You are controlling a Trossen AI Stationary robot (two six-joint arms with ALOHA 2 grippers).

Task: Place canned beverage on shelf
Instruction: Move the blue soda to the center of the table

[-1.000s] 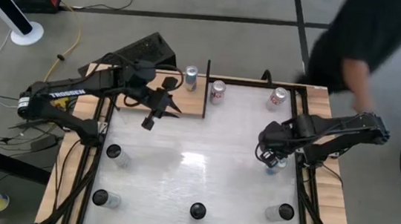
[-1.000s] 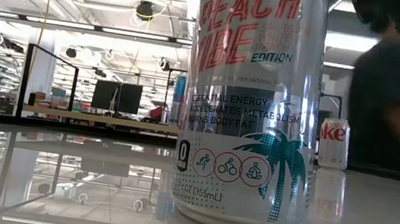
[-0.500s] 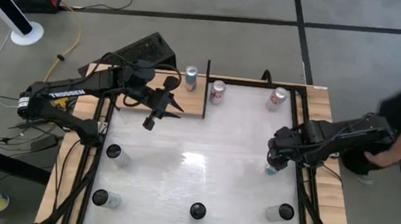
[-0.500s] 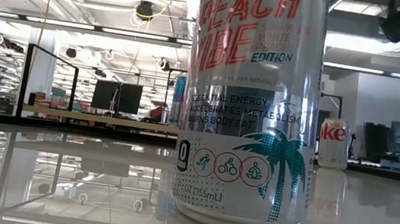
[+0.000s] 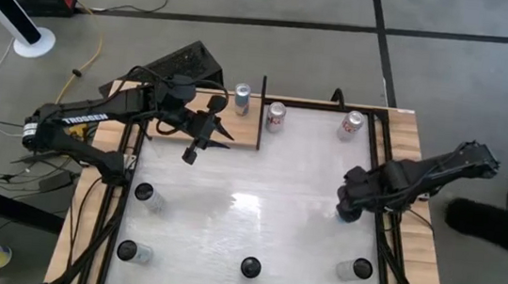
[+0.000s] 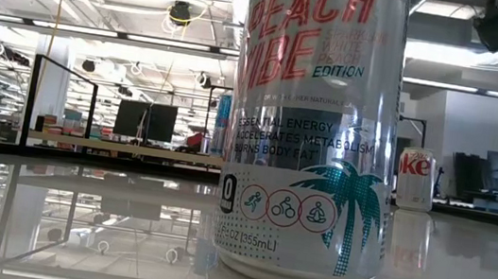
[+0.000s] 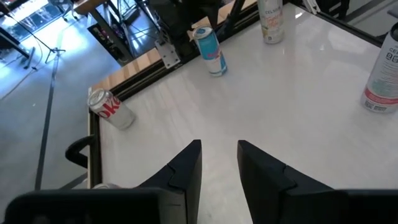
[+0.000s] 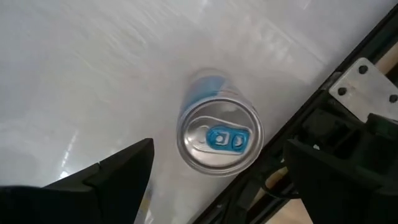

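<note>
A blue-topped can (image 8: 219, 138) stands upright on the white table near its right edge (image 5: 345, 214). My right gripper (image 8: 219, 148) hangs over it, pointing down and open wide, one finger on either side of the can and clear of it. The shelf is a light-wood plank (image 5: 236, 129) at the far left with black uprights. A blue can (image 5: 242, 98) stands on its far right corner. My left gripper (image 5: 199, 142) hovers above the plank's near edge. Its fingers (image 7: 219, 168) stand a narrow gap apart with nothing between them.
Two cans (image 5: 276, 116) (image 5: 351, 124) stand along the far edge, and several more stand along the near side (image 5: 250, 267). One of these fills the low view (image 6: 312, 128). A black frame rail (image 8: 348, 93) runs close beside the blue-topped can. A person's dark shape (image 5: 501, 225) shows beyond the right edge.
My right gripper has shifted a little toward the table's near right and sunk lower over the blue-topped can. The person who reached in at the far right corner has drawn back past the right edge. My left arm has kept still.
</note>
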